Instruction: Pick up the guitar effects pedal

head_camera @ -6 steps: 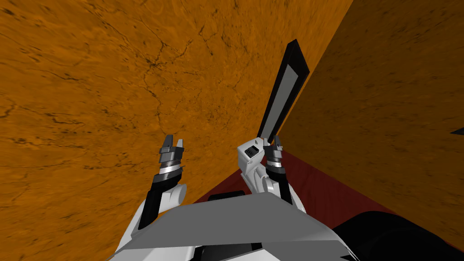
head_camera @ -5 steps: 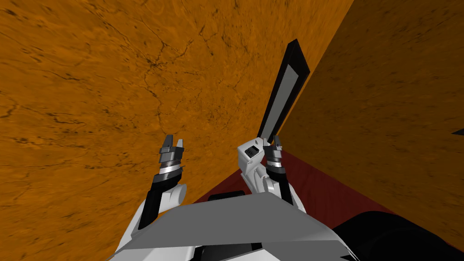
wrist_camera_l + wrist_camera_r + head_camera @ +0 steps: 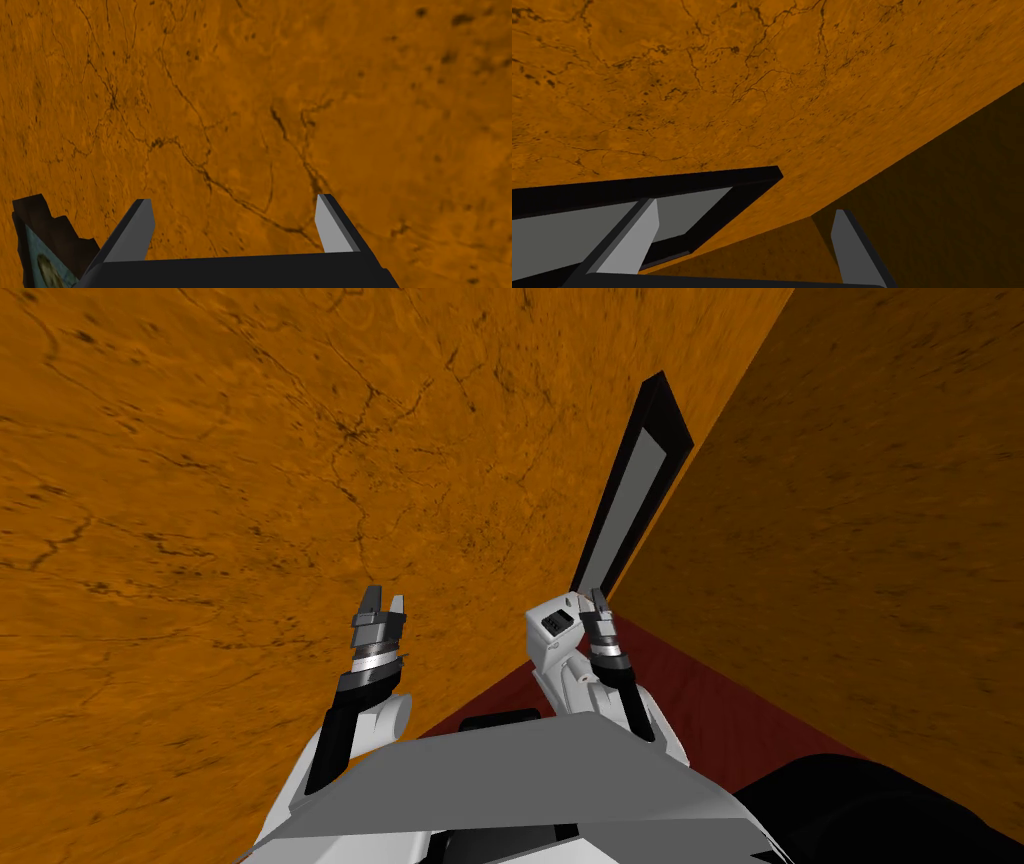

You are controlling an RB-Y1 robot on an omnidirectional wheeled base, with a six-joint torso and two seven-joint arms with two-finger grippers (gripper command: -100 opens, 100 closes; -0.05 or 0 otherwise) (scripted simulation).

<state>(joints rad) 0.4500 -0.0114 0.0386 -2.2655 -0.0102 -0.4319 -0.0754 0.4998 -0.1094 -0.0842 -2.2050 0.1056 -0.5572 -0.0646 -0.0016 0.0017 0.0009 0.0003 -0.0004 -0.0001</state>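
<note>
Grippers: two
Left gripper [image 3: 385,602]: fingers spread apart, empty, facing the lighter wall
Right gripper [image 3: 603,606]: fingers spread apart, empty, near one black frame [image 3: 632,503] with a grey middle
Walls: two, orange, one lighter [image 3: 300,438], one darker [image 3: 880,538]
Floor [image 3: 720,708]: dark red
Pedal: cannot tell where it is

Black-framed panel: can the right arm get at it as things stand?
Probably yes: the open right gripper points at the panel on the orange wall, and nothing shows between them.
</note>
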